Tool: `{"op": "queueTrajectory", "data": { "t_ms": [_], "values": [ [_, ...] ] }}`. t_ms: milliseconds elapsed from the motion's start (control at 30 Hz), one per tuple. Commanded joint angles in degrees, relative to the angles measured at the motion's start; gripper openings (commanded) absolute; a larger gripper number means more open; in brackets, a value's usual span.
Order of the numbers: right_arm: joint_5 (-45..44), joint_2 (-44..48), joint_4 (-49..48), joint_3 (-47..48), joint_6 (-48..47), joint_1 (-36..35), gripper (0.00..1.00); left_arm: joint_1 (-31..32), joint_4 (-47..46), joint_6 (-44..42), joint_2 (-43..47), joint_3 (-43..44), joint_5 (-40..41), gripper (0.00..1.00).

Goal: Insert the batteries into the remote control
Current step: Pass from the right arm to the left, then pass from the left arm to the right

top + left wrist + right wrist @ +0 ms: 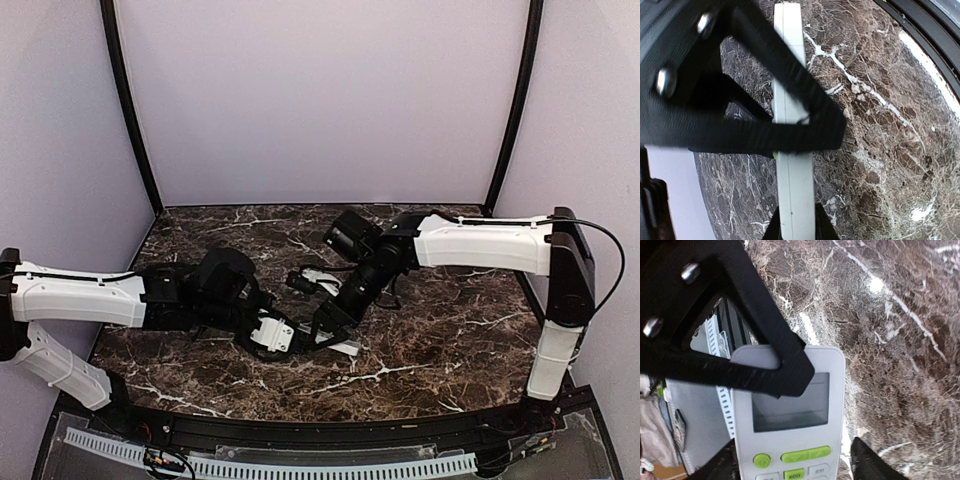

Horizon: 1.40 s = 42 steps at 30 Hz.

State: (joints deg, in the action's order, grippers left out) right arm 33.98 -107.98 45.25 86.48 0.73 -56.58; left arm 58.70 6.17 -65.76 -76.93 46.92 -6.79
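Showing remote control (pixel 790 415) display, right wrist only

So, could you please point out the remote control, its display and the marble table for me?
remote control (pixel 790 440), right wrist view, front face.
display (pixel 792 402), right wrist view, screen centre.
marble table (pixel 450 330), top external view, bare surface.

Even, soft overhead light fills the scene, casting only faint shadows on the dark brown marble-patterned table (pixel 440 330). Both wrist views bend at the edges like a fisheye, with bright glare patches on the glossy stone. Nearby black tool parts appear blurred and underexposed.
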Motion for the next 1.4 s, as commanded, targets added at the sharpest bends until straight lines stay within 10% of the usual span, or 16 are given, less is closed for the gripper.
{"op": "queueTrajectory", "data": {
  "t_ms": [0, 700, 1033, 1367],
  "values": [
    [-5.9, 9.0, -6.1, -3.3, -3.0, 1.3, 0.81, -0.1, 1.7, 13.2, 2.3, 4.1, -3.7, 0.00],
    [-9.0, 38.8, -29.8, -28.6, -12.5, 2.2, 0.86, -6.2, 2.0, 43.8, 5.8, 7.6, -26.8, 0.00],
    [-3.1, 33.0, -32.3, -26.5, -10.9, 2.1, 0.42, -6.4, 2.3, 44.4, 4.9, 8.2, -27.8, 0.00],
    [1.0, 34.3, -34.5, -27.3, -9.0, 2.1, 0.21, -7.0, 2.0, 45.0, 4.4, 8.0, -29.2, 0.00]
  ]
}}
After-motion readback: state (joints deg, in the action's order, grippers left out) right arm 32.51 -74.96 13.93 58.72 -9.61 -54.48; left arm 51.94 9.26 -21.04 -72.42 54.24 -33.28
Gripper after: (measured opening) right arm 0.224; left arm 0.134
